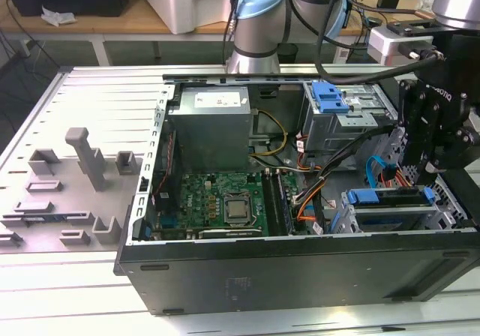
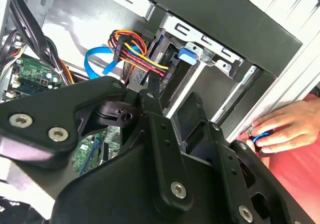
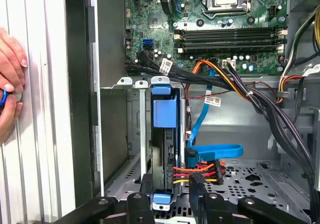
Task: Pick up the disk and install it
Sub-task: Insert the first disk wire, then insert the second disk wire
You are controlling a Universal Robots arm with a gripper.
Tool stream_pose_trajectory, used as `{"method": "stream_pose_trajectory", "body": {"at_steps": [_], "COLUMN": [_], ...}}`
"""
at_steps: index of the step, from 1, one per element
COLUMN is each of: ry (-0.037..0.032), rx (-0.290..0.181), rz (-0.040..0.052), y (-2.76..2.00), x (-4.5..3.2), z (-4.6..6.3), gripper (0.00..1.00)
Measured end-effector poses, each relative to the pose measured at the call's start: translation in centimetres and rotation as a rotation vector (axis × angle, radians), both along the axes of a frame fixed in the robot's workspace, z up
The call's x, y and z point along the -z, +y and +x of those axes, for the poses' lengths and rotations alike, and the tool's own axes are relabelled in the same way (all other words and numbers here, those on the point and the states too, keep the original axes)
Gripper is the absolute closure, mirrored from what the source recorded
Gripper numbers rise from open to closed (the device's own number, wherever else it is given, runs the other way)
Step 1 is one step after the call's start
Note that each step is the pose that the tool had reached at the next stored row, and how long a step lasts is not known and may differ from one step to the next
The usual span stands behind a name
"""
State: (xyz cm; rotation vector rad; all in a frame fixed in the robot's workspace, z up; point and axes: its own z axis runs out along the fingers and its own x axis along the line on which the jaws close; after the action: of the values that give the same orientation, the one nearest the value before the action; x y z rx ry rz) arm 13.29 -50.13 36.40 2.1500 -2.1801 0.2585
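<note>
The disk stood on edge in the drive cage of the open computer case, its blue carrier frame uppermost, with red, orange and yellow power leads plugged at its end. The gripper hung just above that cage at the exterior view's right; it was partly open. A person's hand rested on the worktop beside the case, holding a small blue item.
</note>
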Motion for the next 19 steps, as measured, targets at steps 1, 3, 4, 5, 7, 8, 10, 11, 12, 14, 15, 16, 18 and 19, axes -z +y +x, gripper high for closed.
{"method": "stream_pose_trajectory", "body": {"at_steps": [1,3,4,5,7,8,10,11,12,14,15,16,18,19], "ry": [0.0,0.0,0.0,0.0,0.0,0.0,0.0,0.0,0.0,-0.0001,0.0,0.0,-0.0005,-0.0006], "rx": [0.0,0.0,0.0,0.0,0.0,0.0,0.0,0.0,0.0,0.0,0.0,0.0,0.0,0.0], "rz": [0.0,0.0001,0.0011,0.0018,0.0019,0.0021,0.0023,0.0024,0.0025,0.0026,0.0028,0.0025,0.0014,0.0013], "y": [0.0,0.0,0.0,0.0,0.0,0.0,0.0,0.0,0.0,0.0,0.0,0.05,0.31,0.35], "x": [-0.01,-0.04,-0.12,-0.16,-0.17,-0.18,-0.2,-0.2,-0.2,-0.21,-0.22,-0.24,-0.22,-0.22], "z": [0.0,0.0,0.0,0.0,0.0,0.0,0.0,0.0,0.0,0.0,0.0,0.0,0.01,0.0], "gripper": [0.58,0.58,0.58,0.58,0.58,0.58,0.58,0.58,0.58,0.58,0.58,0.58,0.58,0.58]}}
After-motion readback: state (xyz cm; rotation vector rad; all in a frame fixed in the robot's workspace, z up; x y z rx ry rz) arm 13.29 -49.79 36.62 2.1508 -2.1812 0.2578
